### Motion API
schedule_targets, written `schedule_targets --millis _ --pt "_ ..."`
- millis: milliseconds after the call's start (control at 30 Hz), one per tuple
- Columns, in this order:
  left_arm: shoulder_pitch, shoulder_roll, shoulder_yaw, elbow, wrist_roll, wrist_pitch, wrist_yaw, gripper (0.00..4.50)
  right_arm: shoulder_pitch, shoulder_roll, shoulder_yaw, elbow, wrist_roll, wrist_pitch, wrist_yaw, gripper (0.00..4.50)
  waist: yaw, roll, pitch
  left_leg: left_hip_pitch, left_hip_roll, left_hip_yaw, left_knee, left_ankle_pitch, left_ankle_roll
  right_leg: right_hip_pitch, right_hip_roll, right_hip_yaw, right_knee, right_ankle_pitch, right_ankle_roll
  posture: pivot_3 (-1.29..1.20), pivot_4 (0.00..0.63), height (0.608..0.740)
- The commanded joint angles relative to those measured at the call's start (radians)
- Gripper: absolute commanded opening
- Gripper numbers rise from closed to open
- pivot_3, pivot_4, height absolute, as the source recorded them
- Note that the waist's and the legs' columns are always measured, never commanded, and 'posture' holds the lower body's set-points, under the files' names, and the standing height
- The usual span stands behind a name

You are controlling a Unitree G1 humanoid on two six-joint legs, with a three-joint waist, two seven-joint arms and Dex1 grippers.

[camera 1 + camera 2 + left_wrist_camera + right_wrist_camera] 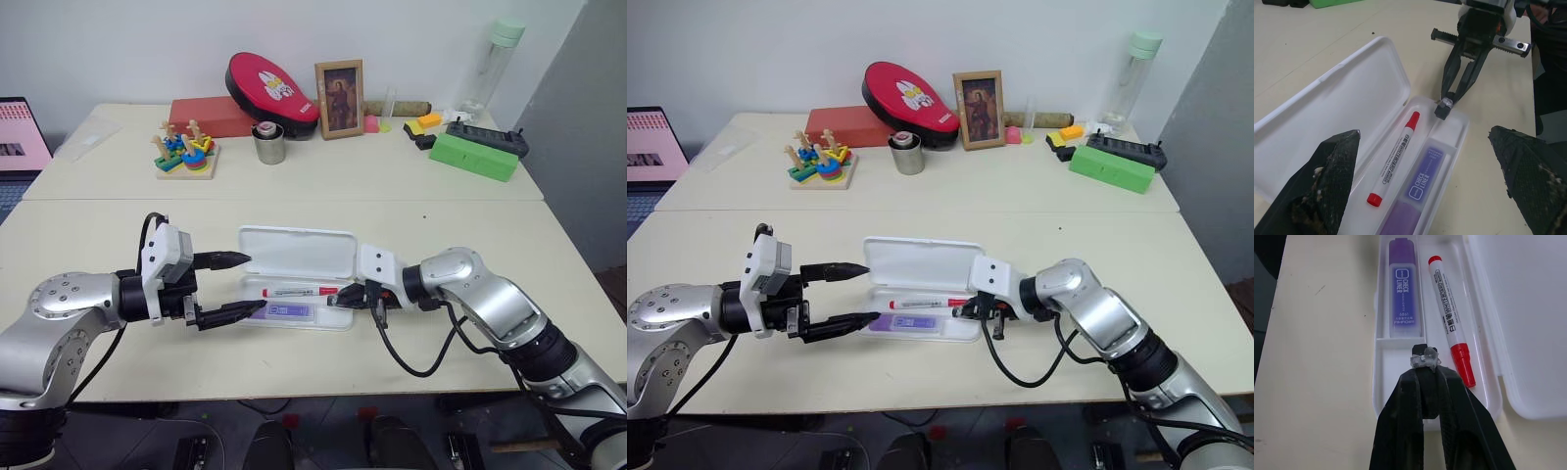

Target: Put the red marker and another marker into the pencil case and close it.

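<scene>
- Two markers lie side by side in the open pencil case (297, 257), which sits near the table's (294, 186) front edge with its lid folded back toward the far side.
- Red marker (1451, 323) rests on the lid side; purple marker (1404, 293) rests on the front side.
- Left gripper (223, 286) hangs at the case's left end, fingers spread wide, holding nothing.
- Right gripper (1425, 360) is pinched together over the case's right end, seemingly on a small clear-and-black bit (1424, 357).

White pencil case (294, 252) open, lid back; red marker (299, 291), purple marker (286, 310) inside.
</scene>
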Motion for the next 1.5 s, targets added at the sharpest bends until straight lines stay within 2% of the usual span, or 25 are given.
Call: schedule_targets --millis 33,300,333,400,667,767,900,1067,1267,1367,1500 --pt "-0.008 0.007 0.033 -0.039 -0.016 -0.002 0.011 4.50 0.007 0.007 0.011 -0.021 -0.017 -0.015 0.004 0.13 0.000 0.000 0.000 0.000 0.000 0.000 0.000 0.000 0.000 0.000 0.000 0.000 0.000 0.000 0.000 0.00 0.150 0.740" --pt "-0.009 0.007 0.026 -0.057 -0.031 0.008 0.020 4.50 0.011 0.031 0.023 -0.020 -0.029 0.003 -0.002 0.13 0.000 0.000 0.000 0.000 0.000 0.000 0.000 0.000 0.000 0.000 0.000 0.000 0.000 0.000 0.000 0.00 0.150 0.740" --pt "-0.010 0.006 0.024 -0.058 -0.032 0.008 0.020 4.50 0.011 0.033 0.023 -0.019 -0.030 0.004 -0.002 0.81 0.000 0.000 0.000 0.000 0.000 0.000 0.000 0.000 0.000 0.000 0.000 0.000 0.000 0.000 0.000 0.00 0.150 0.740" --pt "-0.012 0.006 0.022 -0.058 -0.033 0.009 0.021 4.50 0.011 0.036 0.020 -0.019 -0.030 0.006 -0.003 1.06 0.000 0.000 0.000 0.000 0.000 0.000 0.000 0.000 0.000 0.000 0.000 0.000 0.000 0.000 0.000 0.00 0.150 0.740" --pt "-0.017 -0.006 0.012 -0.059 -0.035 0.013 0.033 4.50 -0.002 0.032 -0.014 -0.037 -0.005 0.021 0.006 2.94 0.000 0.000 0.000 0.000 0.000 0.000 0.000 0.000 0.000 0.000 0.000 0.000 0.000 0.000 0.000 0.00 0.150 0.740" --pt "-0.012 -0.010 0.027 -0.056 -0.043 0.019 0.047 4.50 -0.018 0.030 -0.051 -0.054 0.031 0.035 0.024 3.69 0.000 0.000 0.000 0.000 0.000 0.000 0.000 0.000 0.000 0.000 0.000 0.000 0.000 0.000 0.000 0.00 0.150 0.740" --pt "-0.008 -0.016 0.051 -0.059 -0.060 0.033 0.064 4.50 -0.070 0.038 -0.133 -0.061 0.109 0.065 0.051 4.47 0.000 0.000 0.000 0.000 0.000 0.000 0.000 0.000 0.000 0.001 0.000 0.000 0.001 0.000 0.000 0.00 0.150 0.740" --pt "0.032 -0.035 0.111 -0.074 -0.091 0.056 0.112 4.50 -0.197 0.063 -0.229 0.036 0.171 0.070 0.055 4.49 -0.002 0.000 0.000 0.001 0.000 0.000 0.000 0.000 0.000 0.001 0.000 0.000 0.001 0.000 0.000 0.00 0.150 0.740" --pt "0.063 -0.100 0.234 -0.102 -0.195 0.110 0.227 4.50 -0.395 0.186 -0.296 0.353 0.113 0.040 -0.091 4.49 -0.007 -0.001 0.000 0.001 0.000 0.000 0.000 0.000 0.000 0.001 0.000 0.000 0.002 0.000 0.000 0.00 0.150 0.740" --pt "0.078 -0.129 0.291 -0.106 -0.237 0.127 0.286 4.50 -0.454 0.231 -0.286 0.511 0.053 0.009 -0.172 4.03 -0.007 -0.001 -0.001 0.001 0.000 0.000 0.000 0.000 0.000 0.001 0.000 0.000 0.002 0.000 0.000 0.00 0.150 0.740" --pt "0.131 -0.129 0.334 -0.116 -0.244 0.129 0.299 4.50 -0.472 0.264 -0.253 0.620 -0.007 -0.048 -0.203 3.08 -0.003 -0.001 -0.001 0.000 0.000 0.000 0.000 0.000 0.000 0.000 0.000 0.000 0.002 0.000 -0.001 0.00 0.150 0.740"
